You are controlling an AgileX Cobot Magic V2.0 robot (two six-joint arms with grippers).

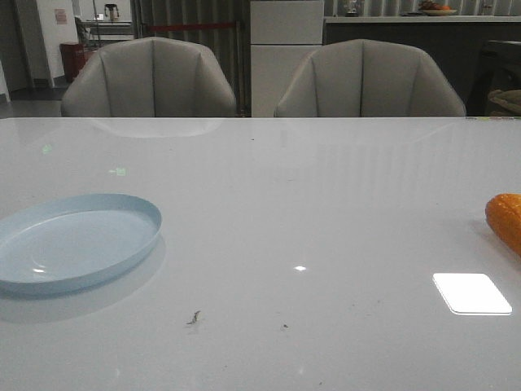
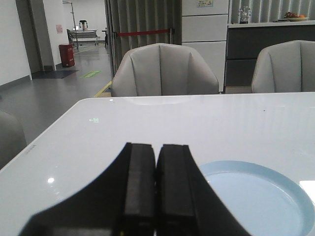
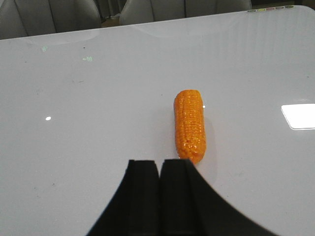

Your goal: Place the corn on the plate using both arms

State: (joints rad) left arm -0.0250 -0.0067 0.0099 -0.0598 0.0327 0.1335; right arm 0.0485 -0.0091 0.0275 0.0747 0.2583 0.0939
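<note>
The orange corn (image 1: 505, 220) lies on the white table at the far right edge of the front view, partly cut off. In the right wrist view the whole corn (image 3: 190, 125) lies just beyond my right gripper (image 3: 159, 163), which is shut and empty. The pale blue plate (image 1: 49, 211) sits empty at the table's front left. In the left wrist view the plate (image 2: 290, 184) lies close beside my left gripper (image 2: 156, 147), which is shut and empty. Neither arm shows in the front view.
Two grey chairs (image 1: 149, 77) (image 1: 368, 79) stand behind the table's far edge. A bright light reflection (image 1: 471, 292) lies on the table near the corn. Small dark specks (image 1: 194, 318) mark the front middle.
</note>
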